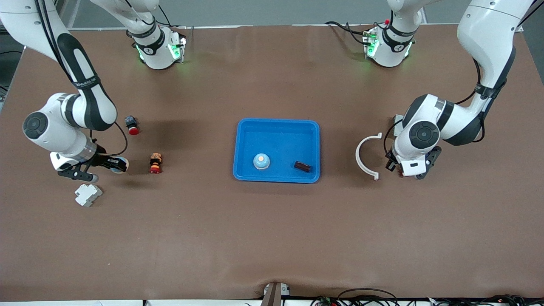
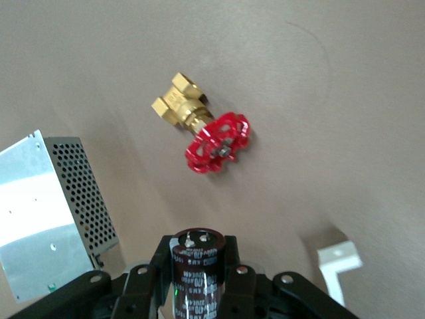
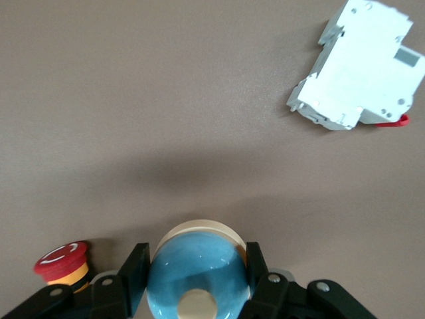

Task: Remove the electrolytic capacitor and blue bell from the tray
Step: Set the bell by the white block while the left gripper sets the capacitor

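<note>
A blue tray in the middle of the table holds a blue bell and a dark capacitor lying on its side. My right gripper is shut on a second blue bell with a cream base, low over the table toward the right arm's end. My left gripper is shut on a second dark capacitor, held on its side low over the table toward the left arm's end. That capacitor is hidden in the front view.
A white circuit breaker and two red push buttons lie around the right gripper. A white curved piece, a brass valve with a red handwheel and a perforated metal box lie around the left gripper.
</note>
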